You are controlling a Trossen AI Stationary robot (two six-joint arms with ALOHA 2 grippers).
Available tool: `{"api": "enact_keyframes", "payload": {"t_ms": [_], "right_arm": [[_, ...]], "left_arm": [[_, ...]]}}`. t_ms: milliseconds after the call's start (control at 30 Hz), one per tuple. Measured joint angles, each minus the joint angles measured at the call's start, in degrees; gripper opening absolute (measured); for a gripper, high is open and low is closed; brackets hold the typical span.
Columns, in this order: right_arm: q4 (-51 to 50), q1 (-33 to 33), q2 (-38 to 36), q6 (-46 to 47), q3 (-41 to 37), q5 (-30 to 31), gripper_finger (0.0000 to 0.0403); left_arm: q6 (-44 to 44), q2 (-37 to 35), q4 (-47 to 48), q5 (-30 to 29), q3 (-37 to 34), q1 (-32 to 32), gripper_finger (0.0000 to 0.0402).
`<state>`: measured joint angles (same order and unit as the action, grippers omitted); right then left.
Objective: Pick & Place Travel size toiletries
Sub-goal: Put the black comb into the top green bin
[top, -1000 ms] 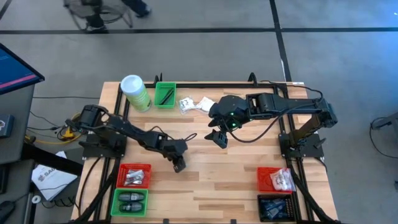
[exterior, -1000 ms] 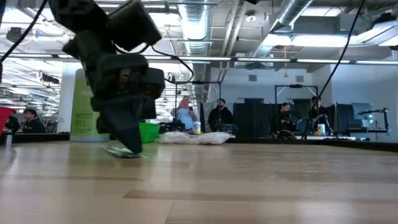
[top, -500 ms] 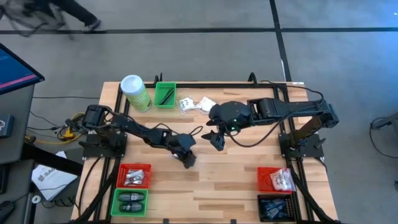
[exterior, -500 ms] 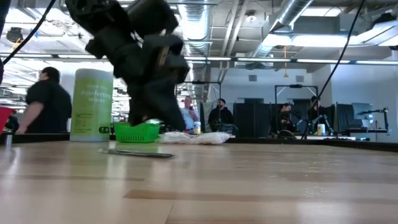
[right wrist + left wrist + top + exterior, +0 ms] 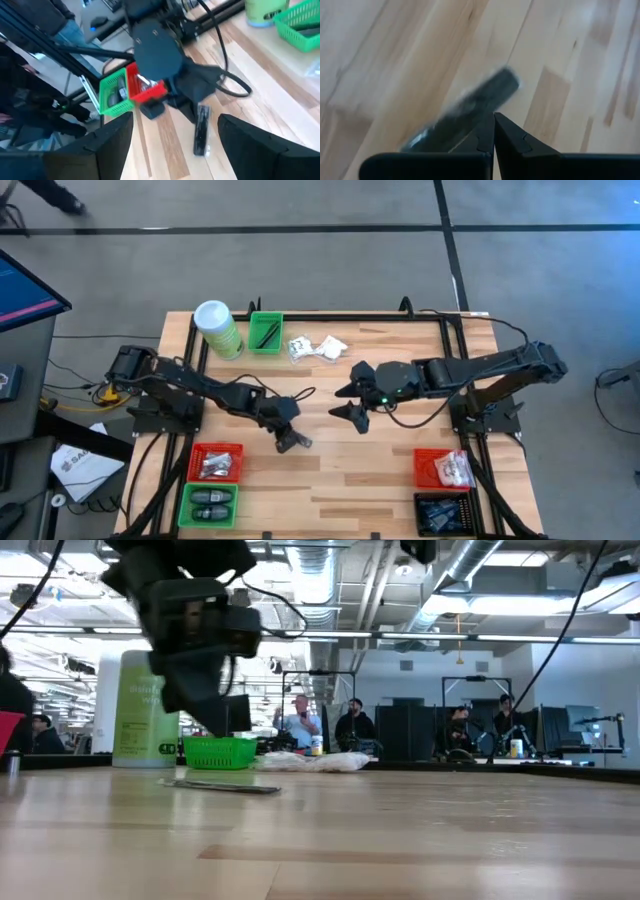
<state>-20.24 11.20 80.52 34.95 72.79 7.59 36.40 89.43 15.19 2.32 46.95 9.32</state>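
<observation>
A slim dark-and-silvery packet (image 5: 490,92), one of the travel size toiletries, lies flat on the wooden table (image 5: 380,470) left of its middle. It also shows in the low view (image 5: 222,786) and the right wrist view (image 5: 201,131). My left gripper (image 5: 207,723) hangs shut just above it, holding nothing, and shows over the same spot from above (image 5: 290,442). My right gripper (image 5: 347,404) stands open over the table's middle, well above the wood, facing the left arm, with nothing between its fingers (image 5: 100,150). White sachets (image 5: 315,347) lie at the far edge.
A tall green canister (image 5: 218,328) and a small green bin (image 5: 265,332) stand at the far left. A red bin (image 5: 215,463) and a green bin (image 5: 208,505) stand near left. A red bin (image 5: 443,470) and a black bin (image 5: 440,513) stand near right. People move beyond the table.
My left gripper, still shut, has risen off the packet, which stays flat on the table. My right gripper has come down and tipped nearer level, turning toward the left arm, still open.
</observation>
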Motion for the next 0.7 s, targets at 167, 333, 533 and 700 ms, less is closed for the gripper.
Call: {"api": "enact_keyframes", "payload": {"t_ms": [167, 333, 533, 700], "right_arm": [[-0.07, 0.13, 3.39, 0.25, 0.0, -2.16, 0.0281], [0.07, 0.87, 5.94, 0.53, 0.0, -3.25, 0.0281], [-0.7, 0.75, 6.2, -1.87, 0.02, -1.14, 0.0281], [-1.14, 0.19, 6.2, -2.11, 0.01, 0.5, 0.0281]], "left_arm": [[2.07, -2.5, 2.1, -0.74, -4.78, 1.28, 0.0], [3.32, -2.84, 1.19, -1.12, -7.11, 1.25, 0.0], [4.54, -2.84, -2.77, -2.4, -7.21, 0.77, 0.0], [5.0, -1.19, -5.43, -2.77, -7.23, 0.88, 0.0]]}}
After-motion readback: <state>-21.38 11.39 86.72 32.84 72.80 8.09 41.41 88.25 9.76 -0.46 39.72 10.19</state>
